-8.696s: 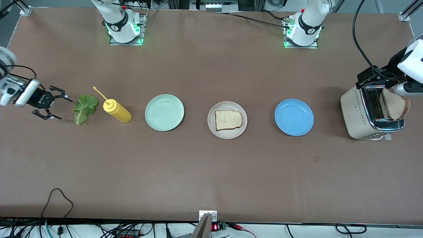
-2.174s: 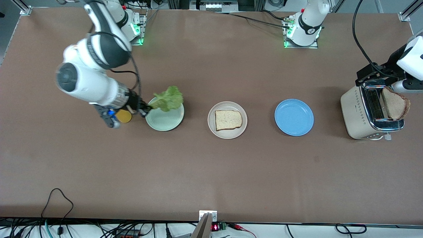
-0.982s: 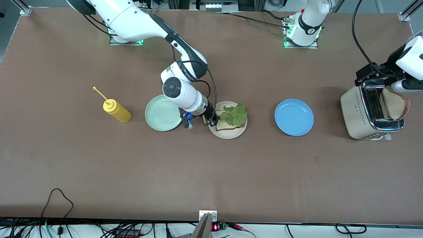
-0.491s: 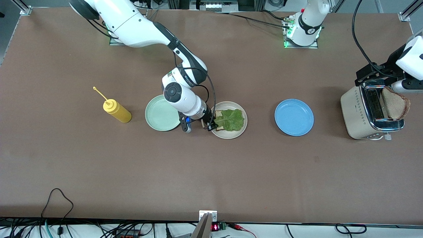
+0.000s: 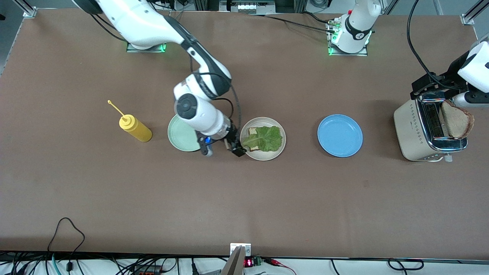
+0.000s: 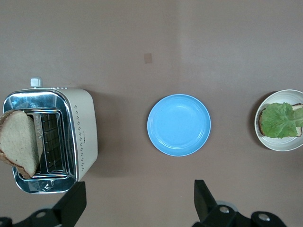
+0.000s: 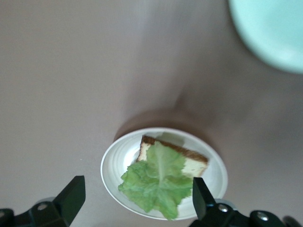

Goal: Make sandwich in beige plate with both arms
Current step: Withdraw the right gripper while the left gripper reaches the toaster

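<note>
Three round plates are sitting in a row across the middle of the brown desk [image 5: 244, 198]: a mint green plate [image 5: 182, 131], the beige plate [image 5: 263, 152] and a blue plate [image 5: 339, 135]. On the beige plate a slice of bread [image 5: 253, 132] is lying under a crinkly lettuce leaf [image 5: 264, 138], which is covering most of it and lying free of any grip.

The right gripper [image 5: 233, 146] is hovering just over the beige plate's edge toward the mint green plate, its fingers [image 7: 71, 194] spread apart and holding nothing. A yellow squeeze bottle [image 5: 134, 128] is lying toward the right arm's end of the desk.

At the left arm's end, a second slice of bread [image 5: 456, 120] is standing up out of a cream toaster [image 5: 414, 131]. The left gripper [image 6: 137, 201] is waiting over the toaster with its fingers [image 6: 71, 203] wide open and empty.

The sandwich is about halfway done (only the top slice is missing). For the step in hand, the right arm should probably lift straight away without brushing the leaf, so the lettuce remains centred when the left arm is bringing the top slice.
</note>
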`<state>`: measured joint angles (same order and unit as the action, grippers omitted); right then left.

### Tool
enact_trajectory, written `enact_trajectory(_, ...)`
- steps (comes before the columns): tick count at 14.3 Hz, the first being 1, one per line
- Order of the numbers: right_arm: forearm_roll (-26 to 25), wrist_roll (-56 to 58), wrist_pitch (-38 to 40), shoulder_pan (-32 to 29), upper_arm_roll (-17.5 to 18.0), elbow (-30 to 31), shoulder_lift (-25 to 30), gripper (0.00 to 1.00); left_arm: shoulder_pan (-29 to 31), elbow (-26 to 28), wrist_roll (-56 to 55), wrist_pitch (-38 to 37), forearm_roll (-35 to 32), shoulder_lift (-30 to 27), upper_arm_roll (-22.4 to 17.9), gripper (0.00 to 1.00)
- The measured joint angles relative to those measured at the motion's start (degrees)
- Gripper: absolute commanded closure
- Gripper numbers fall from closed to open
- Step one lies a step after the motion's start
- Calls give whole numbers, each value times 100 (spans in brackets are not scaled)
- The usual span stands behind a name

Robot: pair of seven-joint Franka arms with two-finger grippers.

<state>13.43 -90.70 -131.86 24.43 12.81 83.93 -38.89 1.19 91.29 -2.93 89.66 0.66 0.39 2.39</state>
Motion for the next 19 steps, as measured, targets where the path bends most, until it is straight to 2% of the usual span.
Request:
enact_trajectory(3, 57, 1093, 947, -574, -10, 120, 682, 0, 1, 0, 0, -2, 0, 0, 0, 0)
enact_trajectory(8, 141, 3290, 2238, -1665, -26, 734, 1832, 0, -2, 0, 0, 9, 0, 13, 0, 0)
enact_trajectory(12, 140, 5317, 3118, -2770, -49, 841, 2560, 0, 5, 0, 0, 15, 0, 30, -6, 0)
enact_trajectory(13, 57, 5722, 3269, -2884, -89, 846, 2683, 0, 5, 1, 0, 12, -1, 47, -6, 0)
enact_trajectory(17, -692, 7771, 3851, -3071, -528, 854, 3173, 0, 2, -8, 0, 20, -4, 355, -4, 0)
enact_trajectory(19, -783, 8667, 4056, -3178, -905, 847, 3373, 0, -15, -18, 0, 21, -4, 424, -1, 0)
